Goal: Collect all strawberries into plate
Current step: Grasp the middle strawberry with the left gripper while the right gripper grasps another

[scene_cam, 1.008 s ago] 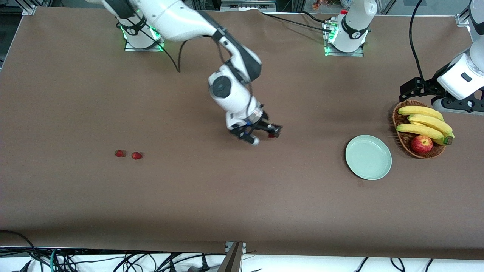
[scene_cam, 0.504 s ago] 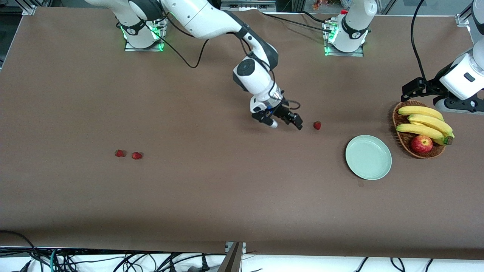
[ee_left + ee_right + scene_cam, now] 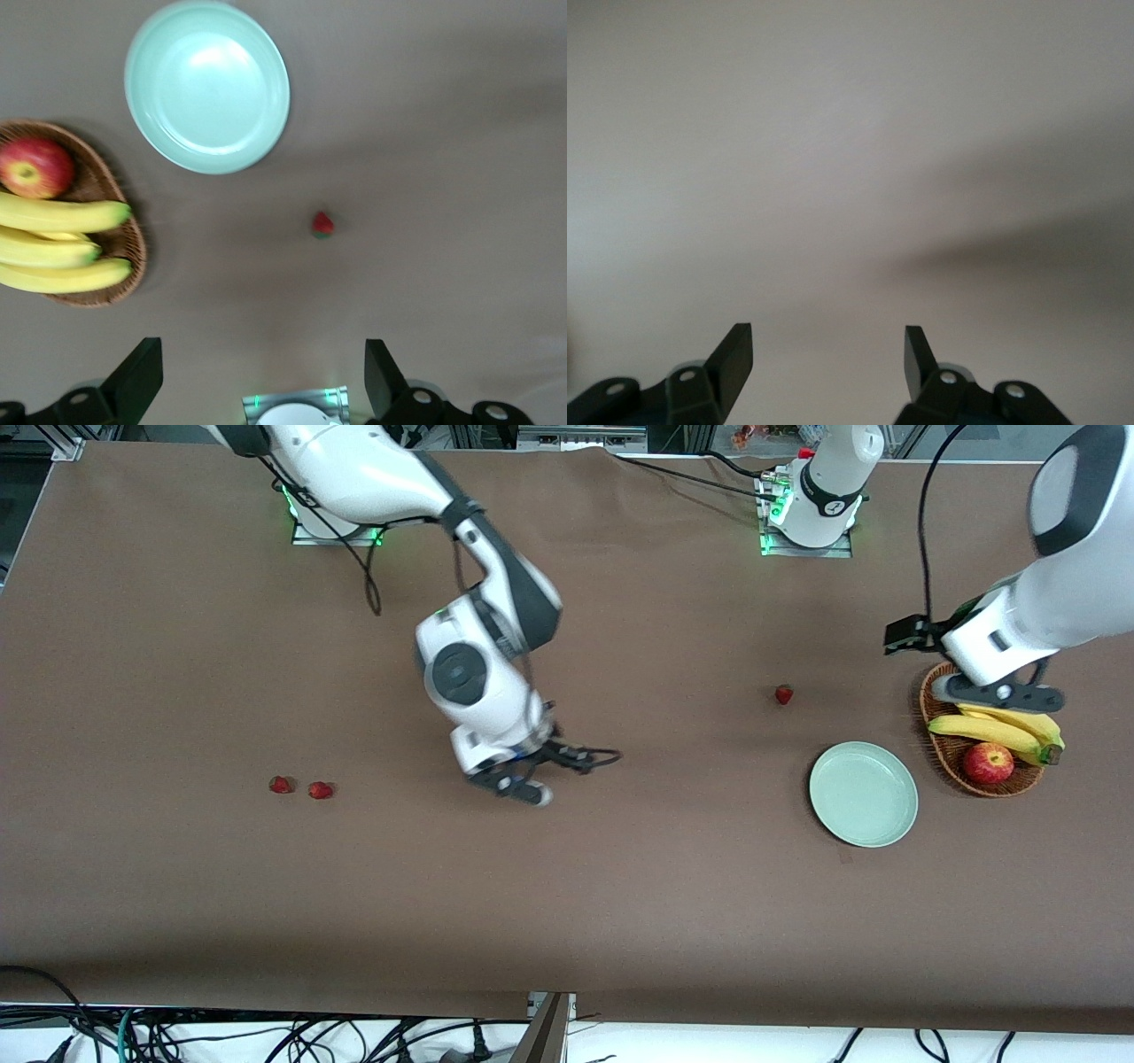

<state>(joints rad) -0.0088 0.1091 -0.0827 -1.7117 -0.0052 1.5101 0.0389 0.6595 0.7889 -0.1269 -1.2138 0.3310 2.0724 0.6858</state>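
Three strawberries lie on the table. One strawberry (image 3: 784,693) lies apart from the plate (image 3: 864,794), farther from the front camera than it; it also shows in the left wrist view (image 3: 323,223). Two more strawberries (image 3: 282,784) (image 3: 320,789) lie side by side toward the right arm's end. The pale green plate (image 3: 207,86) holds nothing. My right gripper (image 3: 576,778) is open and empty over the middle of the table, and the right wrist view (image 3: 827,354) shows only bare table. My left gripper (image 3: 908,638) is open and empty, high up by the basket; the left wrist view (image 3: 261,372) shows it too.
A brown wicker basket (image 3: 930,700) with bananas (image 3: 992,731) and a red-yellow apple (image 3: 988,762) stands beside the plate at the left arm's end. The left wrist view shows the basket (image 3: 124,266) and the apple (image 3: 35,166) too. Cables hang along the table's front edge.
My right gripper let go of the strawberry it held; the berry rolled on toward the plate. The right arm swung back toward the table's middle. My left arm moved in over the basket.
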